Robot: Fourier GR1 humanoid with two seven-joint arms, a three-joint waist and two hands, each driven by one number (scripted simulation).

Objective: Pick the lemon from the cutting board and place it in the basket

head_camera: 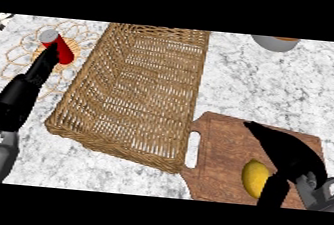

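A yellow lemon [254,178] lies on the brown wooden cutting board [222,154] at the lower right. My right hand [294,153] hovers over the board just right of the lemon, open. Its fingers stretch toward the far left and its thumb [270,191] hangs down beside the lemon's right side. The hand hides part of the lemon's right edge. The big woven wicker basket [90,90] stands left of the board, with nothing visible inside it. My left hand [19,96] rests open at the left edge, fingers up.
A red object with a grey cap [59,46] lies on a round wire trivet [27,52] at the far left, just beyond my left fingertips. A grey bowl [275,42] sits at the far right. The counter [276,89] is white marble.
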